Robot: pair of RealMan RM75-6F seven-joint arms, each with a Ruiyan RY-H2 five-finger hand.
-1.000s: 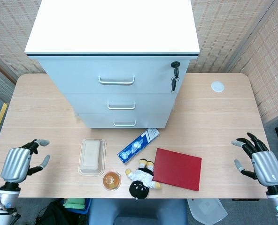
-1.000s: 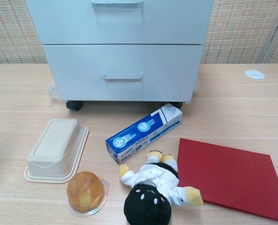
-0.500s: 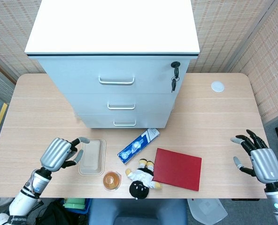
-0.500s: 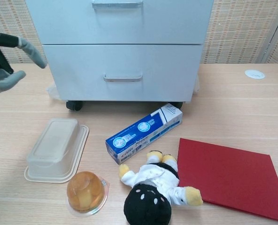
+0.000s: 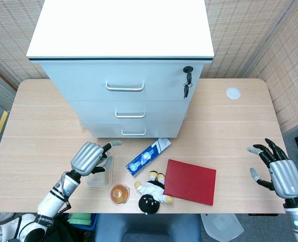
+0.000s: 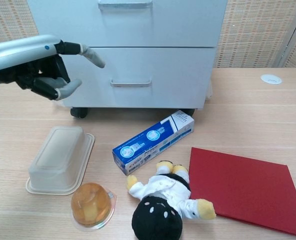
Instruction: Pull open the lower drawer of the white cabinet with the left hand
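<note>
Change: the left hand (image 5: 90, 157) has travelled from the table's near left corner, in toward the middle, and now hangs above the beige tray (image 6: 58, 159); in the chest view, where it was absent a second ago, it fills the upper left (image 6: 35, 65). The right hand (image 5: 280, 174) has barely shifted.
Left hand: empty, one finger stretched toward the cabinet front, the others loosely curled with gaps between them; touching nothing.
Right hand: at the table's near right corner, fingers spread, holding nothing.
Lower drawer (image 6: 130, 77): closed, flush with the white cabinet (image 5: 121, 30) front; its handle (image 6: 131, 83) lies to the right of the left hand's pointing finger, a clear gap between them.
Cabinet: stands at the back centre of the table (image 5: 33, 116) on small casters, key hanging in the lock (image 5: 188, 70) at the top right of its front.
Room in front of the drawer: a strip of bare wood lies between the cabinet base and the blue toothpaste box (image 6: 153, 140), which sits slantwise just before the cabinet's right caster.
Near edge: orange jelly cup (image 6: 91, 204), plush doll (image 6: 163, 202) and red folder (image 6: 245, 187) line the front, the doll touching the folder's left edge.
Right side: open tabletop, with a white disc (image 5: 233, 93) set near the back.
</note>
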